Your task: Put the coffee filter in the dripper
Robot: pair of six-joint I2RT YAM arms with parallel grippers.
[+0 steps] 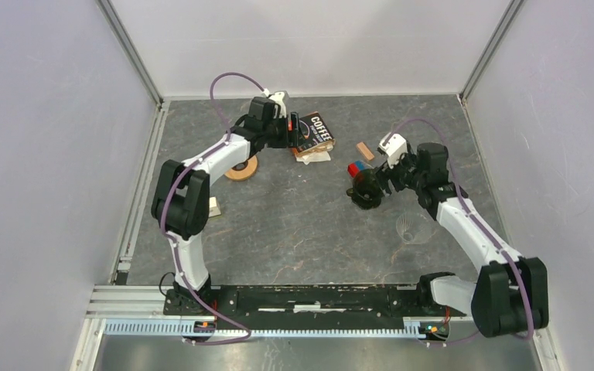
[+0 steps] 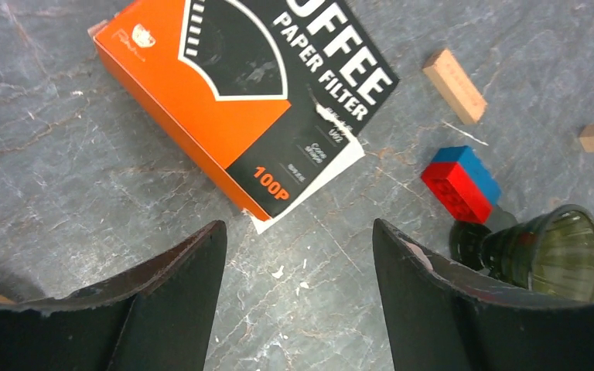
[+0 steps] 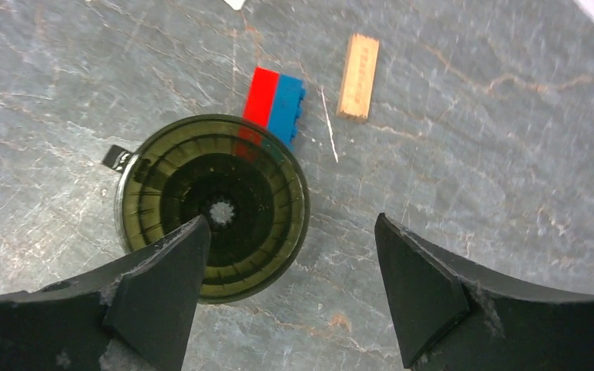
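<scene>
Grey, marbled table [image 1: 294, 232] is carrying every item shown. At far left a small wooden cube [image 1: 214, 206] is lying near a tan ring [image 1: 241, 170], which is partly hidden under the left arm.

The left claw [image 2: 298, 232] is hanging released, its fingers spread wide and gripping nothing. Just ahead of its gap, an orange-and-black packet [image 2: 224, 116] is lying flat. The coffee filter [image 2: 315, 179] is showing only as a white paper edge poking out from under the packet's near corner. It is sitting just beyond the fingertips, apart from both.

Further right, a wooden bar [image 3: 358, 76] and a red-and-blue block [image 3: 277, 97] are lying on the table. The block is just beside the dripper [image 3: 224, 178], a dark olive ribbed funnel standing mouth-up with a dark centre hole.

The right claw [image 3: 292, 224] is hovering over the dripper, released and gripping nothing. In the right wrist view one finger is overlapping the rim, while the other is lying clear to one side.

A clear ribbed cup [image 1: 415, 228] is standing nearer the right arm's base.
</scene>
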